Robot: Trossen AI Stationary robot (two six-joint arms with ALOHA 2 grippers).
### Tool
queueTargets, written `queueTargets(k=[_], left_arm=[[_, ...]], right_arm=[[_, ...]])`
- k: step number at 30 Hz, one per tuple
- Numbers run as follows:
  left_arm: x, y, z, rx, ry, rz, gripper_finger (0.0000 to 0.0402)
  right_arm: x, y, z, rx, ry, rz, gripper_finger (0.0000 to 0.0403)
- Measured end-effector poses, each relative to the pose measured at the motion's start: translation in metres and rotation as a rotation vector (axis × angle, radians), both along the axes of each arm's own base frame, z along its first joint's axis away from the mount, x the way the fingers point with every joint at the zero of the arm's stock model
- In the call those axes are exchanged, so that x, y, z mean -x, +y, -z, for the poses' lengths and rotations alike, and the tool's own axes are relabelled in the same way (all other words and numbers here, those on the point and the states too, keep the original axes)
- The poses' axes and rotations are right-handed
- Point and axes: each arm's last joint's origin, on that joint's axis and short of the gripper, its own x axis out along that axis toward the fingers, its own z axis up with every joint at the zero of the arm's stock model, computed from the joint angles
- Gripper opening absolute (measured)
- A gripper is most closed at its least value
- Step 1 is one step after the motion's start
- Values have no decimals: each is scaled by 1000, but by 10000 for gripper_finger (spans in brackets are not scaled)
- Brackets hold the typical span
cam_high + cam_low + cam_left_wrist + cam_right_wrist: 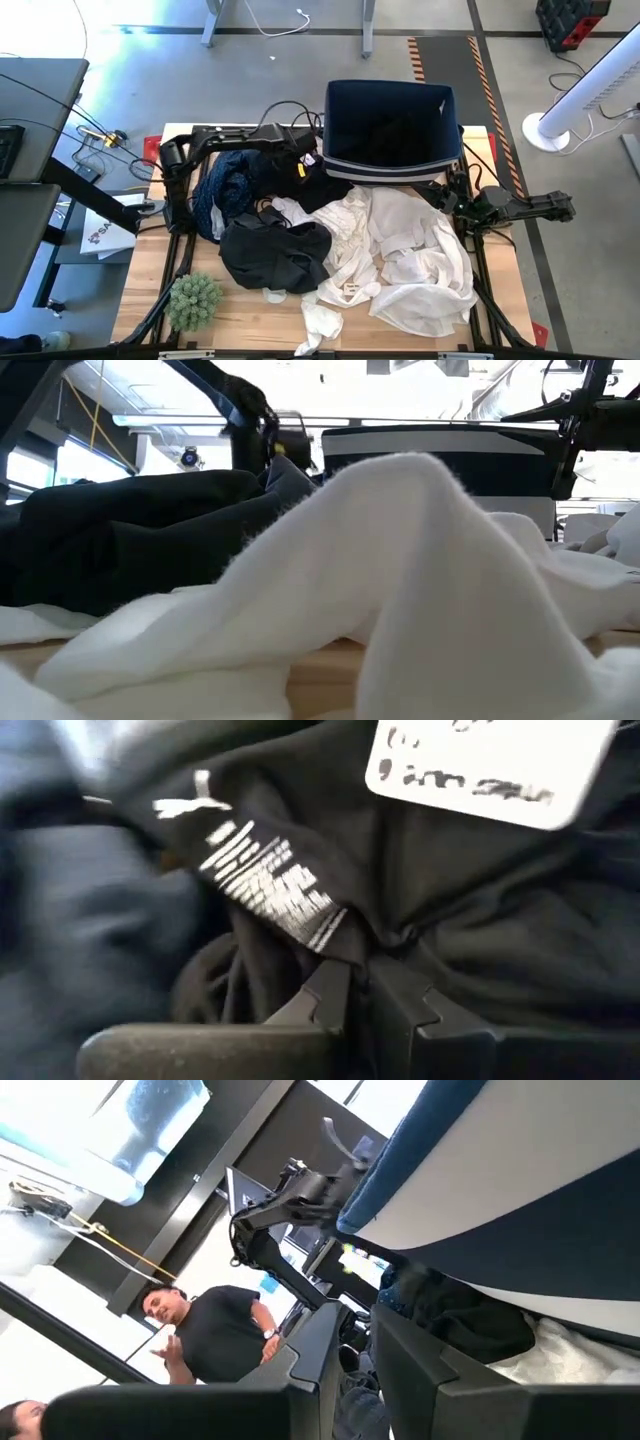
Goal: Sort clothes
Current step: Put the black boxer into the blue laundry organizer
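I have the left gripper [362,988] clamped on the black garment [322,185] at frame centre, beside the navy bin [390,125]. Right gripper [358,1338] waits at right, fingers nearly together.

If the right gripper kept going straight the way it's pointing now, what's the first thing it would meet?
Probably the navy bin: the right gripper points along its lower wall, with dark fabric tucked just beneath it. Depth is unclear, so it may meet that fabric first. The left arm lies farther beyond.
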Motion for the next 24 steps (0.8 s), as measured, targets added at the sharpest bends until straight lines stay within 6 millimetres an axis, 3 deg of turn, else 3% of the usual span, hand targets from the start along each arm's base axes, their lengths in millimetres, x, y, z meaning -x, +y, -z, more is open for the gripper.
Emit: queueTargets(k=[3,8,13,17,20,24], left_arm=[[10,-6,-42,-49,-30,36,6],[41,-23,-133,-170,-237,27,5],[75,-38,-222,-353,-643,-30,3],[88,-45,-282,-547,-1108,-5,3],[85,-48,-313,-704,-1370,82,2],[60,-46,-325,-889,-1568,207,2]], right_arm=[[0,0,0,-1,1,5,59],[1,-2,0,-6,5,56,59],[1,-2,0,-13,6,90,59],[1,-2,0,-14,5,90,59],[1,-2,0,-16,5,90,59],[1,-2,0,-16,5,90,59]])
